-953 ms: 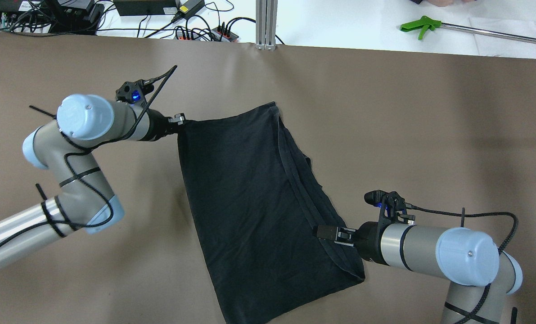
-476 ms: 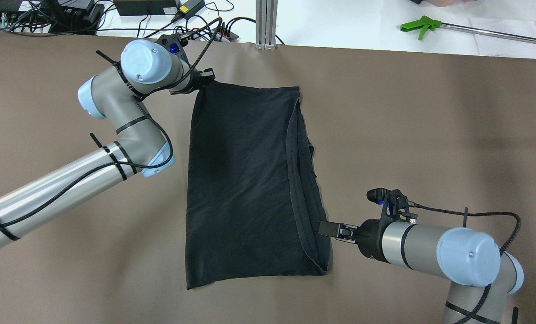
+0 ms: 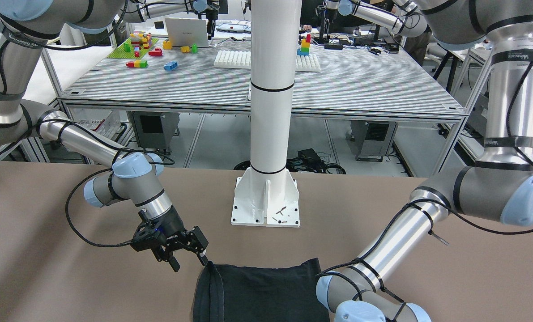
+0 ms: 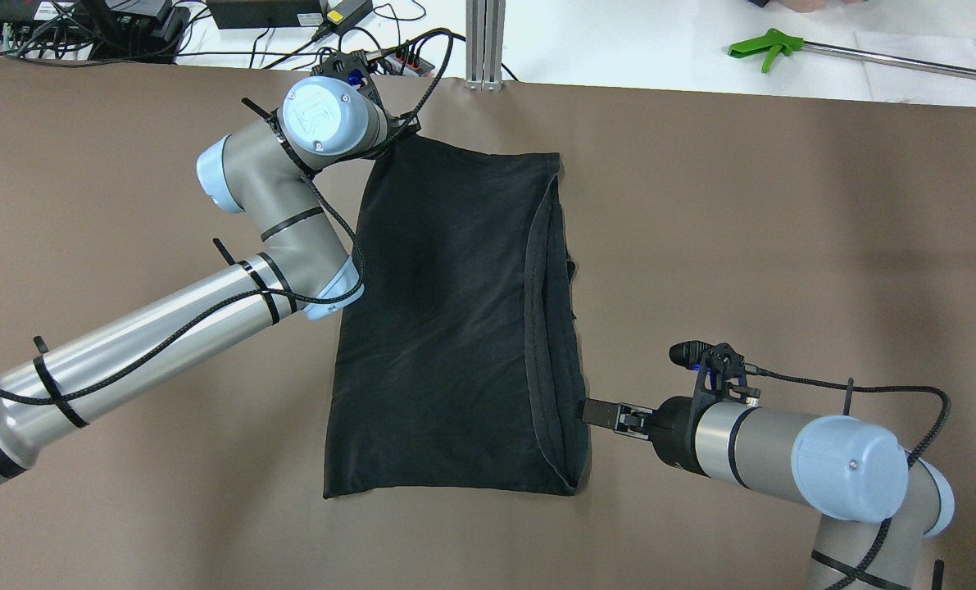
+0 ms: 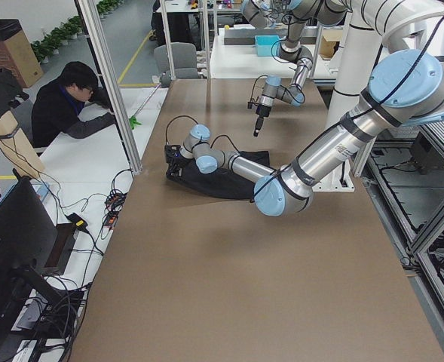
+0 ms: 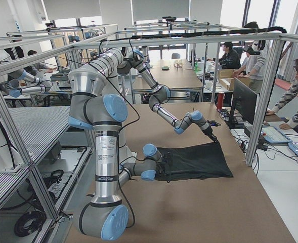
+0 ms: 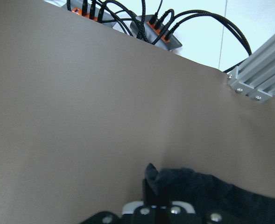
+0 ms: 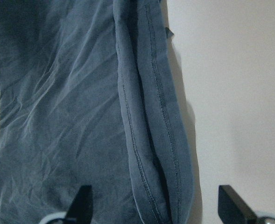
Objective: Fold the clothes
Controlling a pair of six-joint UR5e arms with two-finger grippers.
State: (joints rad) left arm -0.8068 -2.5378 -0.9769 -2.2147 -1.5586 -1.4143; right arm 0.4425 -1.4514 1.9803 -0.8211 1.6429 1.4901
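Observation:
The black garment (image 4: 455,328) lies flat on the brown table, folded lengthwise, with its hemmed edges (image 8: 151,116) stacked along its right side. No white-yellow mark shows. My left gripper (image 4: 406,131) is shut on the garment's far left corner, and the left wrist view shows that fabric (image 7: 212,186) pinched at the gripper (image 7: 151,186). My right gripper (image 4: 590,410) is open at the garment's near right edge. Its fingers (image 8: 83,203) stand wide apart over the hems, and it also shows in the front-facing view (image 3: 189,263) beside the garment (image 3: 257,290).
A power strip with cables (image 4: 389,59) and an aluminium post (image 4: 485,41) stand just past the far table edge, close to my left wrist. A green grabber tool (image 4: 762,45) lies at the far right. The white robot pedestal (image 3: 266,197) stands at the table's near side.
My left gripper carried its corner away toward the far edge and to the right, pulling the garment straight. The garment's near end swung left. My right arm stayed nearly in place.

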